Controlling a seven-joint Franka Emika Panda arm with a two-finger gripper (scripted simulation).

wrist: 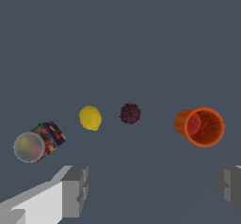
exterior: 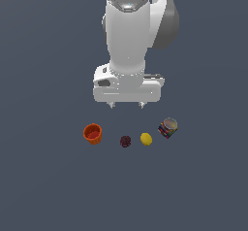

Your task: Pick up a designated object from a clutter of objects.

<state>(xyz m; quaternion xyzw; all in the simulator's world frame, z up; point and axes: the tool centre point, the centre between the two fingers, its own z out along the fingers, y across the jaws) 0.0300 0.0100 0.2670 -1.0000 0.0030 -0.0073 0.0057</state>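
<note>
In the exterior view the gripper [exterior: 127, 105] hung well above the floor, holding nothing. The maroon ball [exterior: 125, 141] lay between the orange-red cup [exterior: 92, 133] and the lemon [exterior: 146, 139], apart from both.

In the wrist view the fingers [wrist: 75, 190] stood wide apart. The ball [wrist: 130, 113] looked light, firm and rough-skinned (apt to roll); a grip across its widest middle seemed best.

Maroon ball [exterior: 125, 141] between cup [exterior: 92, 133] and lemon [exterior: 146, 139]
</note>
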